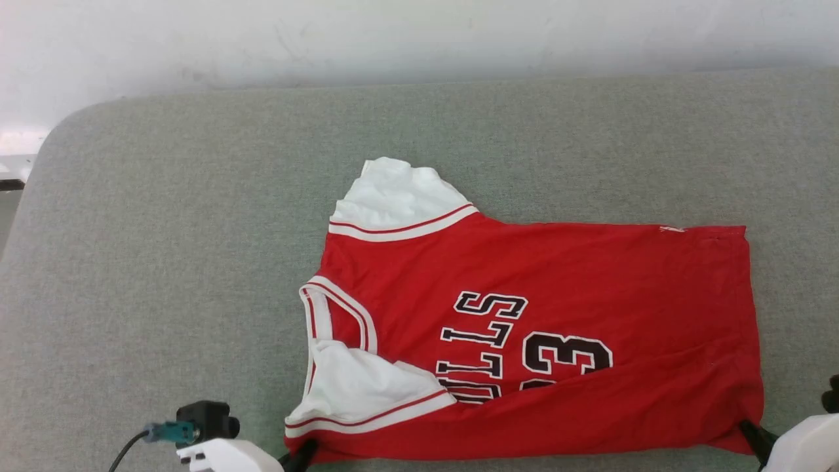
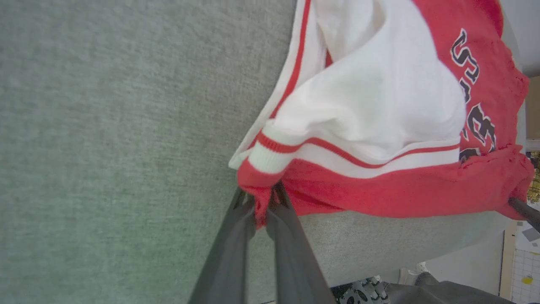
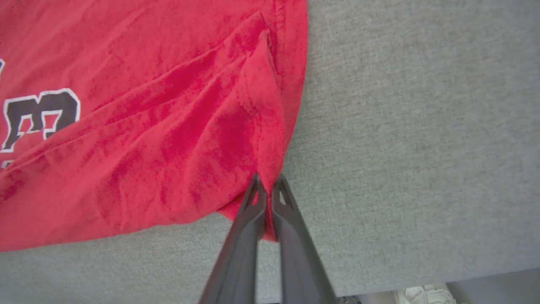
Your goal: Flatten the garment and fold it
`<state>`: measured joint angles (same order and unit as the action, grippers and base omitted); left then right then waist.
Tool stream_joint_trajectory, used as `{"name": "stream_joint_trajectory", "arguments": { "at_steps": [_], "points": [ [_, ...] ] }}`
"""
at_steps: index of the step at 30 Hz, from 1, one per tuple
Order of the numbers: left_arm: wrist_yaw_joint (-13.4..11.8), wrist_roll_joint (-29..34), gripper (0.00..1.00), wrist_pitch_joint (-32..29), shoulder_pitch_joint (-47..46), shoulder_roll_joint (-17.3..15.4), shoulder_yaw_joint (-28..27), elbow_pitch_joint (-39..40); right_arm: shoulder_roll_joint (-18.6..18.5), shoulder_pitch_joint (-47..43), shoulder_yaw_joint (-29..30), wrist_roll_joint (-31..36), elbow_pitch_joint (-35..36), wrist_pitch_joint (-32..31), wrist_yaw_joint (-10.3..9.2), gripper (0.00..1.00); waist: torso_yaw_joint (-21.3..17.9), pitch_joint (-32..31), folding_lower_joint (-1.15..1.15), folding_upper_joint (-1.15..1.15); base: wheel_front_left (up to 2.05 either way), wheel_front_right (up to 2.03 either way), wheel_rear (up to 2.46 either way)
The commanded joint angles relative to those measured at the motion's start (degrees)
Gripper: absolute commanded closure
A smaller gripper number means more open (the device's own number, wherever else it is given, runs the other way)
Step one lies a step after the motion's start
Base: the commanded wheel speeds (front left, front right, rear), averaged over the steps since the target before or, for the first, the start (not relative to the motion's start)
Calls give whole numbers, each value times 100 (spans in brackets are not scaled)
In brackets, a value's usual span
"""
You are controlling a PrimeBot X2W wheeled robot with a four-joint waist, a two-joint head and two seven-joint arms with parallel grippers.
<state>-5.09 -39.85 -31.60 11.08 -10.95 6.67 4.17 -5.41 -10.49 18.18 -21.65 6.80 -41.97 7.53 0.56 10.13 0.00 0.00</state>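
The garment [image 1: 564, 288], a red jersey with white sleeves, striped trim and black lettering, lies sideways on the grey table [image 1: 164, 262], neck to the left and hem to the right. Along its near long edge the cloth is folded over part of the lettering. My left gripper [image 1: 303, 452] is shut on the near shoulder corner; the left wrist view has red cloth [image 2: 379, 190] pinched between its fingers [image 2: 230, 253]. At the near hem corner my right gripper [image 1: 752, 438] is shut on the cloth, which the right wrist view shows as red fabric [image 3: 168, 126] clamped between its fingertips [image 3: 253, 198].
The grey table runs far to the left and back beyond the jersey, up to a pale wall [image 1: 419, 33]. Its front edge is close under both grippers. A small camera with a teal plug [image 1: 196, 426] sits on my left forearm.
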Motion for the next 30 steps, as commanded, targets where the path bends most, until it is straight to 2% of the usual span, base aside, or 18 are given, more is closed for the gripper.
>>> {"name": "stream_joint_trajectory", "arguments": {
  "at_steps": [1,3,4,5,6,7,8,9,18,24,26,28,30],
  "points": [
    [29,2,100,52,-163,12,-1,-150,-16,89,-38,30,-86,61,-4,100,-13,13,0,0,0,0,0],
    [60,8,100,94,-282,21,10,-350,-40,142,-88,38,-224,100,-4,100,-28,24,0,0,0,0,0],
    [61,18,93,167,-347,38,-10,-432,-43,173,-96,36,-290,128,-4,100,-37,30,0,0,0,0,0],
    [79,27,77,189,-390,39,1,-509,-44,211,-89,47,-343,185,-4,100,-50,35,0,0,0,0,0],
    [93,20,60,208,-420,48,6,-563,-47,245,-94,57,-395,237,-4,65,-61,43,0,0,0,0,0],
    [104,2,22,248,-451,68,-7,-603,-46,271,-99,51,-452,260,-4,41,-71,52,0,0,0,0,0],
    [116,-9,0,271,-474,77,-11,-641,-50,292,-109,45,-499,279,-4,22,-80,62,0,0,0,0,0],
    [130,-15,0,278,-492,76,-7,-675,-56,308,-120,39,-536,300,-4,0,-85,72,0,0,0,0,0],
    [134,-145,0,525,-383,101,-194,-505,-98,321,-122,-115,-423,456,-4,0,-57,73,0,0,0,0,0],
    [-89,19,0,957,-11,96,-448,263,-66,210,20,-45,196,743,-4,0,-9,35,0,0,0,0,0],
    [-217,250,0,1287,57,103,-547,560,-25,200,109,131,439,1019,-4,0,8,42,0,0,0,0,0],
    [-398,558,0,1882,-13,195,-713,807,55,242,222,357,644,1427,-4,0,15,69,0,0,0,0,0],
    [-383,912,0,2493,-203,192,-734,973,126,322,210,564,806,1859,-4,0,0,137,0,0,0,0,0]
  ]
}}
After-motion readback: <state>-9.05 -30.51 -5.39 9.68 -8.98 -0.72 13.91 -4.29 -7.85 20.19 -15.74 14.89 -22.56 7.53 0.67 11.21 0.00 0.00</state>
